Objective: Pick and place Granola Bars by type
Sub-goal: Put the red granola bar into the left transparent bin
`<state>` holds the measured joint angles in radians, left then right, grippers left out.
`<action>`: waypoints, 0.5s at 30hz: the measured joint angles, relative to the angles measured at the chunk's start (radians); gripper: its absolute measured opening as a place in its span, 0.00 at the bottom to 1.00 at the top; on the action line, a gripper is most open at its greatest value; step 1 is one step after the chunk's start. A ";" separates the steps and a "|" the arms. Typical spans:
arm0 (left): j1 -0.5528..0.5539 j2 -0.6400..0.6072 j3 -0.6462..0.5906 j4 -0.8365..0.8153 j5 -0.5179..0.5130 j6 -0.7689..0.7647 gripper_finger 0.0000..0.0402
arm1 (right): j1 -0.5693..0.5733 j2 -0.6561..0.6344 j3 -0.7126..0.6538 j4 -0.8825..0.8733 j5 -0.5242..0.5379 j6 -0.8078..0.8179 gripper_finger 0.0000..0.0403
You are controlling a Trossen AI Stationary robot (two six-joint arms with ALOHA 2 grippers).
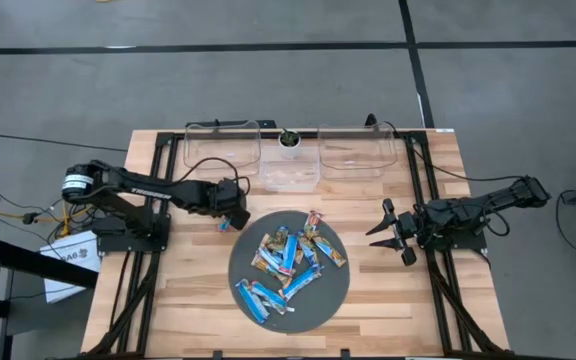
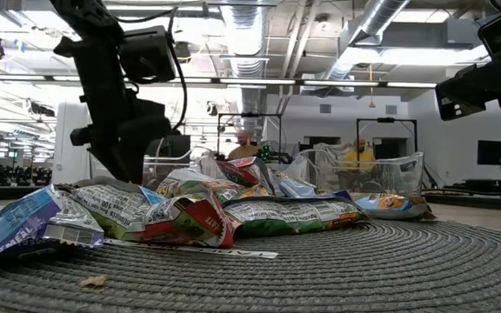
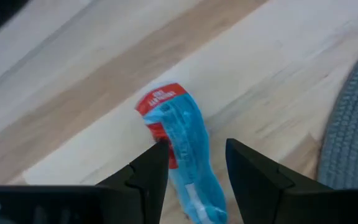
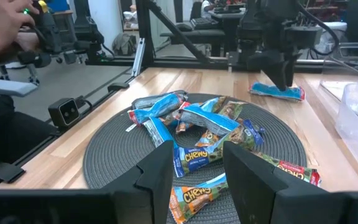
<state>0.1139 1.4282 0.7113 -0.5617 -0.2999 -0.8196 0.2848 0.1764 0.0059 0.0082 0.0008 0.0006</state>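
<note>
Granola Bars (image 1: pixel 288 262) heap at five o'clock from the left gripper (image 1: pixel 232 217), whose part-open fingers straddle a blue bar (image 3: pixel 185 155) lengthwise.

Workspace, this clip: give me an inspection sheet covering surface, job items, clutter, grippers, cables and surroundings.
Surface: wooden table with a round grey mat.
Job items: pile of bars on the mat; one blue bar lies on the wood beside the mat, under the left gripper.
Bins: three clear bins along the far edge.
Clutter: small potted plant between the bins; a crumb on the mat.
Grippers: left gripper fingers open, straddling the blue bar; right gripper open, waiting right of the mat, holding nothing.
Cables: black cable looping over the left arm.
Surroundings: a person's hand at another rig; papers on the floor.
</note>
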 joint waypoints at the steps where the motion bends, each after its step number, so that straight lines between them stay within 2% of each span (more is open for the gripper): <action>1: 0.000 -0.001 0.000 0.001 0.004 -0.005 0.38 | 0.000 0.000 0.000 0.000 0.000 0.000 0.33; 7: -0.001 0.007 0.000 -0.029 0.009 -0.033 0.38 | 0.000 0.000 0.000 0.000 0.000 0.000 0.33; 15: -0.001 0.083 0.000 0.010 0.091 -0.041 0.38 | 0.000 0.000 0.000 0.000 0.000 0.000 0.33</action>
<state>0.1131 1.5111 0.7109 -0.5517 -0.2088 -0.8606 0.2846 0.1762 0.0061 0.0080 0.0008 0.0006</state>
